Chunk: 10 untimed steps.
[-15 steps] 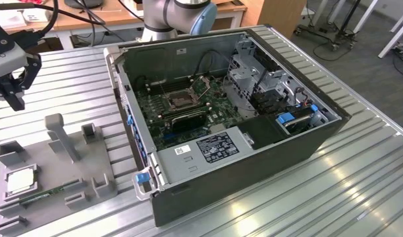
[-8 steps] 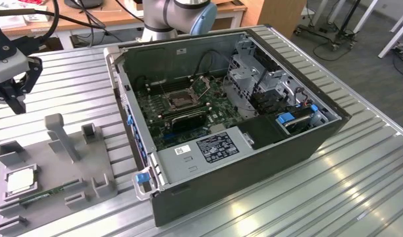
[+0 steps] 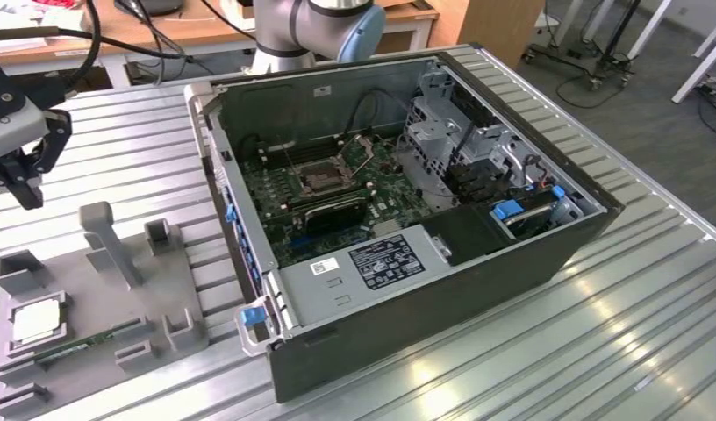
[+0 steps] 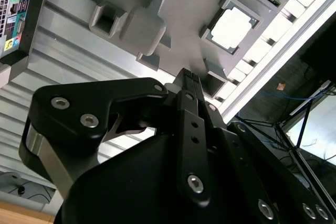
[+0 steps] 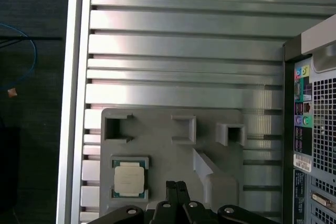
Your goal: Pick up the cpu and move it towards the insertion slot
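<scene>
**At the Far Left, a Shut and Empty Gripper Hangs Over the Table**

At the exterior view's left edge, the black gripper (image 3: 31, 200) hangs in the air above the ribbed metal table (image 3: 639, 289). Its two fingers point down. In both wrist views the fingers are pressed together (image 5: 176, 184) (image 4: 189, 74), and nothing is held between them.

Just below it in the exterior view, a grey plastic holder (image 3: 101, 298) lies flat on the table. The cpu (image 3: 36, 323) sits in a square pocket of that holder, flat, with its pale shiny face up. It touches nothing but the holder. In the first wrist view the cpu (image 5: 129, 178) lies just beside the fingertips, but apart from them. The second wrist view shows the cpu (image 4: 231, 27) bright in its pocket too. A thin green memory stick (image 3: 91, 343) lies in the holder next to the cpu.

Further right stands a big computer case (image 3: 476, 289), open on top. Inside, on the green board (image 3: 382, 189), is the insertion slot (image 3: 326, 175), a dark square with a silver frame. It is well apart from the cpu and the gripper.
</scene>
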Each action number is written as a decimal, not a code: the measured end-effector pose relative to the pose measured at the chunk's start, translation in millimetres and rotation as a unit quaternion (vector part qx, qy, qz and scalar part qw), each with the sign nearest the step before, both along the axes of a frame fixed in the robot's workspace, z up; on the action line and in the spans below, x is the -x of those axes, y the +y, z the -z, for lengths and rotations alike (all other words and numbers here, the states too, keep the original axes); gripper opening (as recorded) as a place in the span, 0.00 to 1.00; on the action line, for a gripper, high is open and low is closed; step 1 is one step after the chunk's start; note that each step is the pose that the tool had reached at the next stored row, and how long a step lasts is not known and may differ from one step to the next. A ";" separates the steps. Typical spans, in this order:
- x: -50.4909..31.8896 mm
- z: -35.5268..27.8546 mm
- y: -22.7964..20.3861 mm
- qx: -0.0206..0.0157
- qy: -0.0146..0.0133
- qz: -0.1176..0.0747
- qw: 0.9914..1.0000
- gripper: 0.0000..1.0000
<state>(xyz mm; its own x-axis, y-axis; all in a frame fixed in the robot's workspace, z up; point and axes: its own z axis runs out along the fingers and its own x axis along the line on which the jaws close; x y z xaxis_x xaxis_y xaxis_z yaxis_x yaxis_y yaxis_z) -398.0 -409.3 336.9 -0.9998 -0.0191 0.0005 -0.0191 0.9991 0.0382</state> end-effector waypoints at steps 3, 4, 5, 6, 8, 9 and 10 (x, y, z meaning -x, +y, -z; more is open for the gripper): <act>3.4 1.7 0.0 0.000 0.000 0.000 1.000 0.11; 4.4 2.3 0.0 0.000 0.000 0.000 1.000 0.11; 4.9 2.6 0.0 0.000 0.000 0.000 1.000 0.11; 5.0 2.7 0.0 0.000 0.000 0.000 1.000 0.11; 5.1 2.7 0.0 0.000 0.000 0.000 1.000 0.11; 5.1 2.7 0.0 0.000 0.000 0.000 1.000 0.11; 5.1 2.8 0.0 0.000 0.000 0.000 1.000 0.11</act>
